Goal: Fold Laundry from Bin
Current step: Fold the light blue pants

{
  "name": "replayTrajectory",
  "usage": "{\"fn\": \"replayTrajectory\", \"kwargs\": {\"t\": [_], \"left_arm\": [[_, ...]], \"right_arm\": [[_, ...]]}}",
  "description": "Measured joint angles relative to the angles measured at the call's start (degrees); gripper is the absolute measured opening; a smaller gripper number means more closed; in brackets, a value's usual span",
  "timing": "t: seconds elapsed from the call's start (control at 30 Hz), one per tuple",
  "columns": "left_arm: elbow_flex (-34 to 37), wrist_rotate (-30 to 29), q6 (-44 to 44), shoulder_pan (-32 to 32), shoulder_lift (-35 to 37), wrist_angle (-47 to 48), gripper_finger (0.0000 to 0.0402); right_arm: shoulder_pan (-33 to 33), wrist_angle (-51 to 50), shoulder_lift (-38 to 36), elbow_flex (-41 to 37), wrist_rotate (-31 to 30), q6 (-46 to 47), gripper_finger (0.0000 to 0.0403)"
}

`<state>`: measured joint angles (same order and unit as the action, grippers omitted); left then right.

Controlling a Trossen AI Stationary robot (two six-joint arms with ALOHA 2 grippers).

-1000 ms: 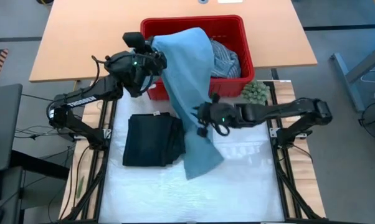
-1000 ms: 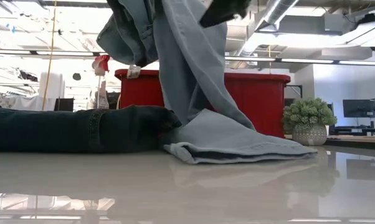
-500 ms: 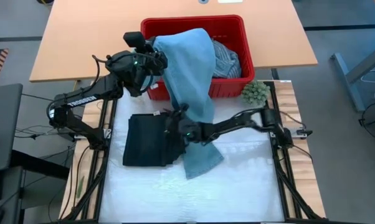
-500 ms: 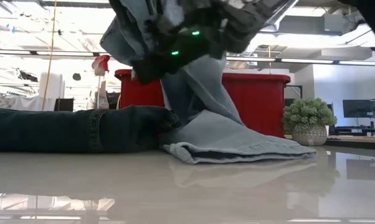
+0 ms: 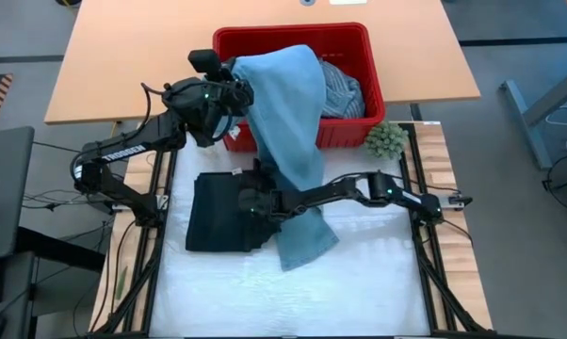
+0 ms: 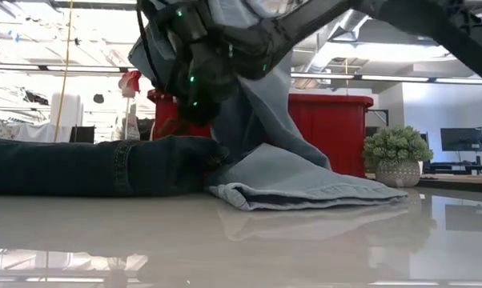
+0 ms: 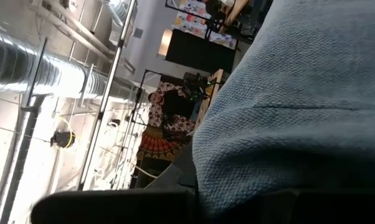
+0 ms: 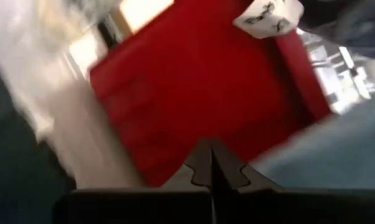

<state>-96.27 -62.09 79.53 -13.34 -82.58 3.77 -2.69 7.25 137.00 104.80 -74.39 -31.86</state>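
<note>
- The red bin (image 5: 359,42) stands at the far edge of the white table (image 5: 359,282); everything below is placed from it.
- The light blue jeans (image 5: 288,104) hang from the raised left gripper in front of the bin's near wall, and end in a folded heap on the table in front of the bin.
- The left gripper (image 5: 229,83) is at the bin's near left corner, raised, clamped shut on the top of the jeans; in the left wrist view denim fills the space above its fingers.
- The right gripper (image 5: 249,201) is in front of the bin, at the left edge of the hanging jeans, above the dark navy piece (image 5: 222,215). Its fingers (image 8: 203,165) are pressed together with nothing between them.
- The dark navy piece lies folded flat on the table in front of the bin's left half, touching the jeans' heap.
- A striped shirt (image 5: 345,92) lies inside the bin, at its right side.
- A small green plant (image 5: 385,138) sits just off the bin's near right corner.
</note>
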Motion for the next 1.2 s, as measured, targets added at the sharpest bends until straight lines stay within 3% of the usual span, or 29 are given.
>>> {"fn": "replayTrajectory", "kwargs": {"t": [0.1,0.23,0.3,0.37,0.43,0.53,0.7,0.8,0.93,1.13,1.2], "left_arm": [[0.0,0.1,0.0,0.0,0.0,-0.1,0.0015],[0.0,1.9,-0.9,0.0,0.1,-0.5,0.0015],[0.0,1.8,-0.7,0.0,0.2,-0.7,0.0015],[0.0,1.7,-0.9,0.0,0.3,-0.8,0.0016],[0.0,1.6,-1.3,0.0,0.3,-0.8,0.0016],[0.0,1.8,-1.8,0.0,0.3,-0.7,0.0016],[0.0,1.8,-2.9,0.0,0.3,0.3,0.0016],[0.0,1.8,-4.1,0.0,0.3,0.4,0.0016],[0.0,1.8,-4.3,0.0,0.0,0.5,0.0016],[0.0,0.3,-5.4,0.0,0.0,2.5,0.0016],[0.0,-0.2,-5.3,0.0,0.0,3.5,0.0016]], "right_arm": [[-1.4,-18.2,-6.2,-0.4,0.3,6.0,0.0017],[0.7,-52.7,-18.2,-0.3,6.7,34.0,0.0021],[2.1,-66.3,-24.1,-0.3,5.7,45.6,0.0021],[2.4,-76.3,-29.3,-0.3,1.9,54.9,0.0019],[1.5,-78.4,-33.1,-0.3,2.4,58.0,0.0018],[-0.9,-66.9,-35.8,-4.3,7.9,52.6,0.0019],[-3.5,-28.1,-32.6,-18.7,21.5,33.8,0.002],[-2.3,-7.3,-26.9,-22.9,23.8,24.1,0.002],[0.0,3.0,-17.0,-18.7,21.5,15.1,0.002],[1.1,3.0,-6.0,-8.3,3.2,9.9,0.0056],[0.7,2.8,-4.6,-6.5,2.2,9.0,0.0083]]}}
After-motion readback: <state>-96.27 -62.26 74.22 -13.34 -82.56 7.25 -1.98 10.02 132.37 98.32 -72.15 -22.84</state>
